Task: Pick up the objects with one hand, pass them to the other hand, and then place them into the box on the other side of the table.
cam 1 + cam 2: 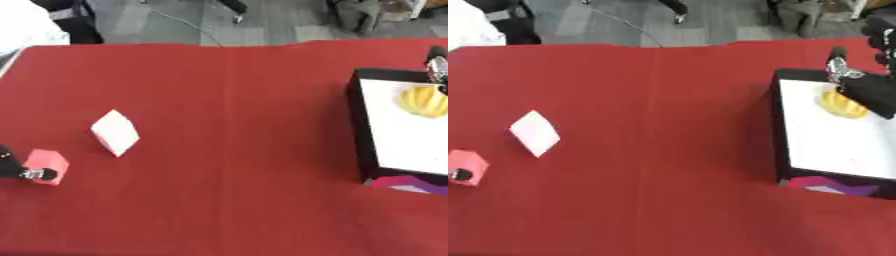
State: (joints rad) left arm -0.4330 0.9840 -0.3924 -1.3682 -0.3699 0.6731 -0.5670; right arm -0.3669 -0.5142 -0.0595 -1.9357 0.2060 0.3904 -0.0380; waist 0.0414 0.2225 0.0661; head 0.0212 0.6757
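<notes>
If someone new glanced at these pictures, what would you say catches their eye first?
Most striking is the bright red tablecloth filling the view. At its right stands a black-walled box with a white floor, holding a yellow banana-like object beneath the right hand. At the left lie a white block and a pink-red cube touched by the left hand.

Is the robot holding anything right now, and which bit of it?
The left hand touches the pink block at its near-left side; a real hold cannot be told. The right hand is over the yellow thing in the box; hold unclear.
</notes>
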